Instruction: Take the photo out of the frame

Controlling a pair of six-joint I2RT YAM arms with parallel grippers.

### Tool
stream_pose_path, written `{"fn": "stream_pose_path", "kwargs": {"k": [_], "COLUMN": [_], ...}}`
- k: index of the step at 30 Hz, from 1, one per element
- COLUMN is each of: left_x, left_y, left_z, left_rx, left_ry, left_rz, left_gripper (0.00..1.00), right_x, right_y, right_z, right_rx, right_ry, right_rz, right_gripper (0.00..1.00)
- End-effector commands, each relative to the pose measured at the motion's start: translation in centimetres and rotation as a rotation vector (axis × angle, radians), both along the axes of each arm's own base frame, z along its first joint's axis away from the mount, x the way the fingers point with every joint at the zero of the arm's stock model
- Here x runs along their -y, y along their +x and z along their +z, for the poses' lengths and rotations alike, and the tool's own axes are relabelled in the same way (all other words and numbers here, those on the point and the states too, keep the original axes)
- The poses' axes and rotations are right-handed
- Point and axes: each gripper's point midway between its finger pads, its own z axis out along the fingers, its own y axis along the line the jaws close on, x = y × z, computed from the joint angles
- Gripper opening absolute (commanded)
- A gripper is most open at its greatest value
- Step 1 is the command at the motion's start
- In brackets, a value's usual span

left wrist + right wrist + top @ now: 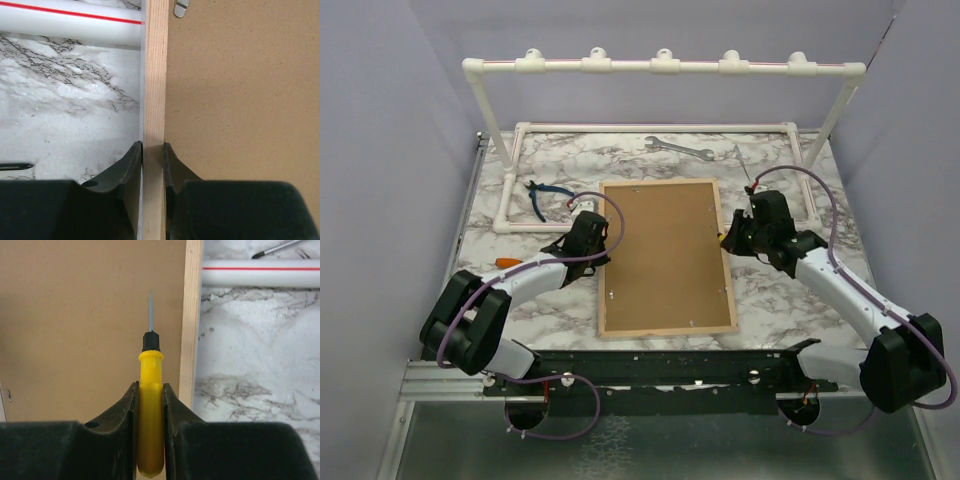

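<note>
1. the frame [665, 330] is lying face down on the worktop [780, 300], between the two arms; its brown backing board [665, 255] is facing up and sitting inside the light wood rim.
2. the photo is not showing in any view; i am judging that it is lying under the board, so it is not yet taken out.
3. the left end effector [152, 148] is pinching the left wood rim of the frame, with one finger outside and one on the board side; it seems to be steadying the frame.
4. the right end effector [150, 386] is clamping a yellow screwdriver [150, 367] by the handle; the thin blade is pointing over the board, just beside the right rim; i cannot tell whether the tip is touching the board.
5. a small metal clip [181, 7] is lying over the board edge in the left wrist view; it is turned along the rim, so at least this fastener seems to be no longer holding the board in place.
6. i am judging that freeing the clips is already under way; lifting the board out and taking the photo are still waiting to be done.
</note>
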Motion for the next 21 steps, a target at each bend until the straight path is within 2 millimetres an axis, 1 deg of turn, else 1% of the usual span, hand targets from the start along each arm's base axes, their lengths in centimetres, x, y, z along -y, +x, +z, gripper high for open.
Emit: {"fn": "stream_pose_path", "kwargs": {"k": [1,4,10,15,17,21], "left_x": [-0.7,-0.9,-1.0,-0.9,-1.0,-1.1], "left_y": [-0.3,0.1,0.8,1.1,1.1,1.2], "left_z": [-1.5,-1.3,-1.0,-0.7,-0.6,-0.4], "left_rx": [-0.057,-0.049,-0.034,-0.025,-0.02,-0.012], "left_ry": [0.009,0.002,0.004,-0.002,0.0,-0.002], "left_rz": [0.076,0.106,0.121,0.13,0.135,0.14], "left_gripper": [0.0,0.0,0.0,0.0,0.0,0.0], "right_x": [0.4,0.6,1.1,2.1,2.9,2.6], "right_y": [-3.4,-4.8,-7.3,-9.3,-10.3,-11.5], "right_z": [0.4,1.0,1.4,0.9,0.6,1.0], "right_rx": [-0.074,-0.107,-0.212,-0.31,-0.355,-0.396], "right_ry": [0.04,0.055,0.088,0.075,0.044,0.043], "right_rz": [-0.002,-0.011,-0.088,-0.164,-0.207,-0.152], "right_gripper": [0.01,0.01,0.01,0.01,0.01,0.01]}}
